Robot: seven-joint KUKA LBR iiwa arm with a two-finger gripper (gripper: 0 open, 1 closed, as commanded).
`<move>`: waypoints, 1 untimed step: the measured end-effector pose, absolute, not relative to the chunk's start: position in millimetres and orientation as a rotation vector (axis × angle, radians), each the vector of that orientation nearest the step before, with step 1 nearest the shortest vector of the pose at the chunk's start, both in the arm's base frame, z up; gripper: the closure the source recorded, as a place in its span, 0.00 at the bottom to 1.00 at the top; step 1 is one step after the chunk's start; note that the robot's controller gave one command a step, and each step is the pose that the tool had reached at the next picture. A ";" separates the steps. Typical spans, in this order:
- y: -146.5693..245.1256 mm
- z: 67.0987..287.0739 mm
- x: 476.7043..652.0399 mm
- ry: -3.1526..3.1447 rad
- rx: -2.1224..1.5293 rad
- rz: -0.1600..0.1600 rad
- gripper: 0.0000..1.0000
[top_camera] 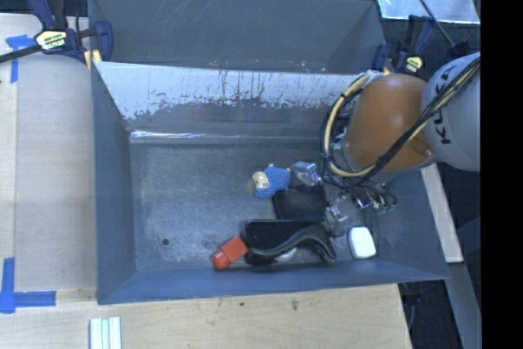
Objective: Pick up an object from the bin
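My gripper (333, 207) reaches down under the arm's orange cover at the right of the bin floor. It is low over a black lump (296, 203), at that lump's right end. A small blue thing with a pale yellow knob (270, 180) lies just left of it, and a silvery piece (305, 172) sits by the blue thing. A long black curved tool (288, 242) with a red end (230, 252) lies along the front wall. A small white block (361, 242) rests at the tool's right end, below the gripper.
All loose things lie in the middle and right of the bin floor. A small green bit (385, 204) shows beside the right wall under the cover. The bin's right and front walls stand close to the gripper.
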State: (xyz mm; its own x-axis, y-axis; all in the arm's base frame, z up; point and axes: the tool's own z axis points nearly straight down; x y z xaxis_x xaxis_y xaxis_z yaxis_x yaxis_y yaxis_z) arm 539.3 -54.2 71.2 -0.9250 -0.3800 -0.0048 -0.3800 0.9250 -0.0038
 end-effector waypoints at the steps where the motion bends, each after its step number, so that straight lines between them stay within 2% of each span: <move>1: -54.2 71.3 540.6 3.075 -0.606 -0.003 1.00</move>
